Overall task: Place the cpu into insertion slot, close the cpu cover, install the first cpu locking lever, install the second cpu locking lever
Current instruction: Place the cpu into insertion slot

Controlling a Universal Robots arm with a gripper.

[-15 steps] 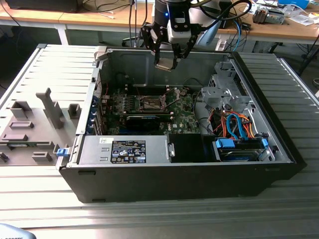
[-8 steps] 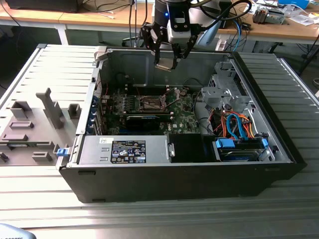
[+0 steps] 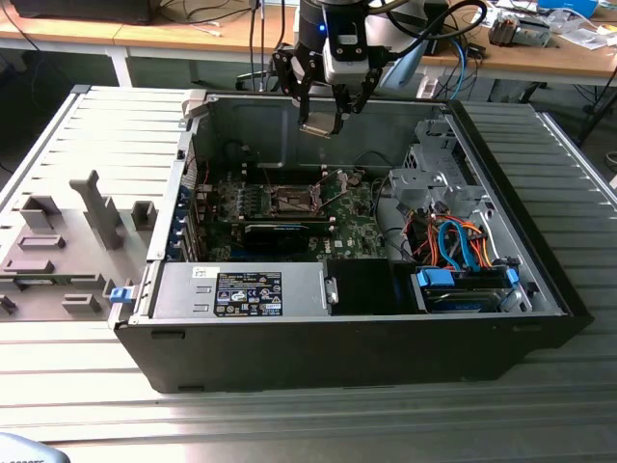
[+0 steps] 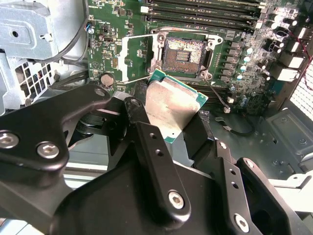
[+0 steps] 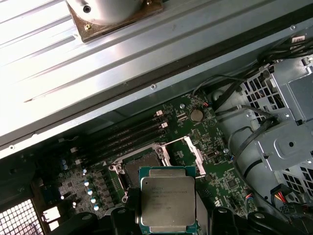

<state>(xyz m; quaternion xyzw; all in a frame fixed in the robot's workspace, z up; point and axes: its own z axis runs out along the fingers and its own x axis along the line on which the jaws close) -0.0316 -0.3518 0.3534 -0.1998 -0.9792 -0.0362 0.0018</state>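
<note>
Your gripper (image 3: 322,123) clamps the cpu (image 4: 171,105) by its edges above the insertion slot (image 4: 183,54), whose cpu cover (image 4: 133,58) stands open to receive it.

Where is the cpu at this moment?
In the exterior view the cpu is held by the gripper above the open case, over the motherboard and not yet in the insertion slot.

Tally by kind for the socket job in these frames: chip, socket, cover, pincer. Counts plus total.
cpu: 1, gripped above the board
insertion slot: 1, empty
cpu cover: 1, swung open
pincer: 1
Total: 4
</note>
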